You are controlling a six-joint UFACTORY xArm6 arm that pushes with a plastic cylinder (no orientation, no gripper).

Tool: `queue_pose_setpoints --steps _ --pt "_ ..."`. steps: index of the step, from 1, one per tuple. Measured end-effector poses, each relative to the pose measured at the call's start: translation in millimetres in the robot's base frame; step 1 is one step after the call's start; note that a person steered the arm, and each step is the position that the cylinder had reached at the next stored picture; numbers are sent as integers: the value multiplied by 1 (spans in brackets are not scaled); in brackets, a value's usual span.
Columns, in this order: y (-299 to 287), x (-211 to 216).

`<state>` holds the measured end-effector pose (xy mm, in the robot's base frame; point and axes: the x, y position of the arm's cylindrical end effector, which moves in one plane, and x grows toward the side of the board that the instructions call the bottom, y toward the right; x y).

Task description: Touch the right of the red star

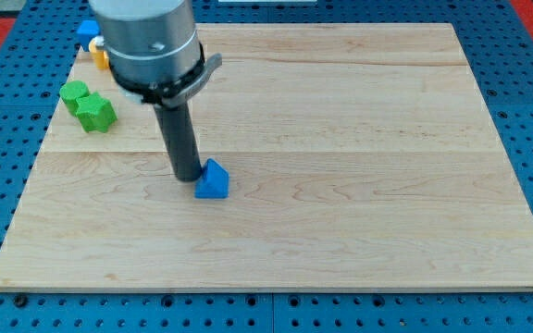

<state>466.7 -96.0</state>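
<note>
A: Looking for the red star, I see none; it may hide behind the arm.
B: Nothing done. My tip, no gripper, touches the blue block on the worktop.

The arm comes down from the view's top left, its grey cylindrical body upright, the dark rod straight below it, my tip resting low.

Your rod's tip sat touching the left side of a blue triangular block, left of center. Green blocks lay upper left; blue and orange blocks were partly hidden above them.
</note>
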Motion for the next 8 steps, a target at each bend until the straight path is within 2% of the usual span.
queue_pose_setpoints --steps 2,3,4,5,7,8 --pt "21 -143" --pt "2 -172" --pt "-34 -179" --pt "-59 -168" --pt "-77 -116" --pt "-77 -103"
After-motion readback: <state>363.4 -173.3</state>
